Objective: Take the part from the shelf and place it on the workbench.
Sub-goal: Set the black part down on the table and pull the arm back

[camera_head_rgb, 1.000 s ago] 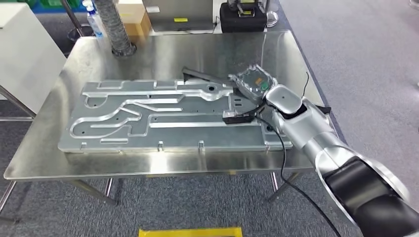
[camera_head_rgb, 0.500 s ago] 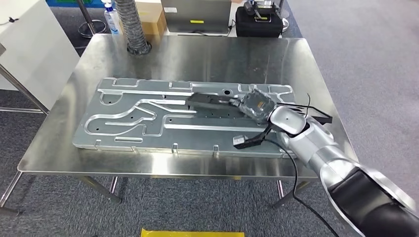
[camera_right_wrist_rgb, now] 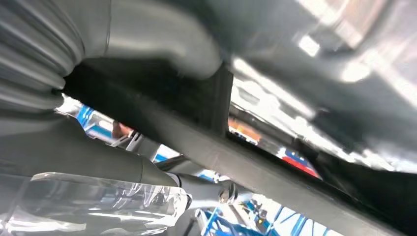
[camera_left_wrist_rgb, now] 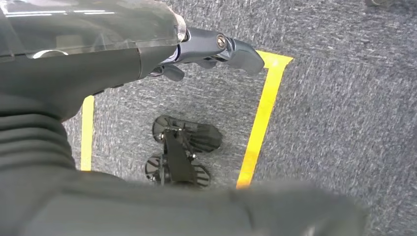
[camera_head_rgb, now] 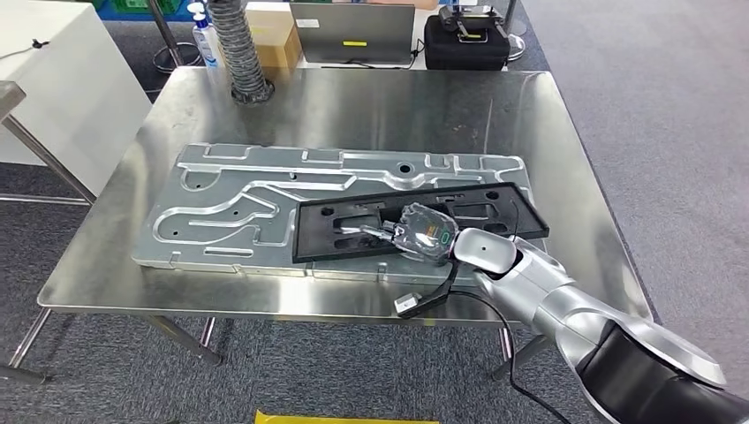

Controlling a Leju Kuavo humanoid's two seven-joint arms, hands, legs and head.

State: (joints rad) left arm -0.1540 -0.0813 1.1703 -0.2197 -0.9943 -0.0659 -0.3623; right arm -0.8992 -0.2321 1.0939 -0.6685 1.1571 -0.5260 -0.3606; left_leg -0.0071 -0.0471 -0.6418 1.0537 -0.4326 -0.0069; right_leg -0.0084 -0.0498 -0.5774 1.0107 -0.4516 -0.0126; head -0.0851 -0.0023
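— Now, where does the part sit?
— Right of centre in the head view: the flat black part [camera_head_rgb: 415, 219] lies tilted across the right end of the grey metal fixture plate [camera_head_rgb: 230, 208], which rests on the steel bench [camera_head_rgb: 353, 106].
— And the right hand?
— The right hand [camera_head_rgb: 424, 235] is at the part's lower edge, just below centre. In the right wrist view its thumb [camera_right_wrist_rgb: 162, 42] lies over the black edge and a dark finger beneath, but the hand is opening to let go of the part.
— The left hand?
— The left hand [camera_left_wrist_rgb: 147, 44] hangs over grey carpet with yellow floor tape [camera_left_wrist_rgb: 258, 118]; its fingers [camera_left_wrist_rgb: 231, 49] are loosely extended, holding nothing.
— Anything else?
— At the upper left of the head view a ribbed hose [camera_head_rgb: 237, 44] stands on the bench; beyond the far edge, top centre, sit a cardboard box [camera_head_rgb: 272, 31] and a black case [camera_head_rgb: 468, 40].
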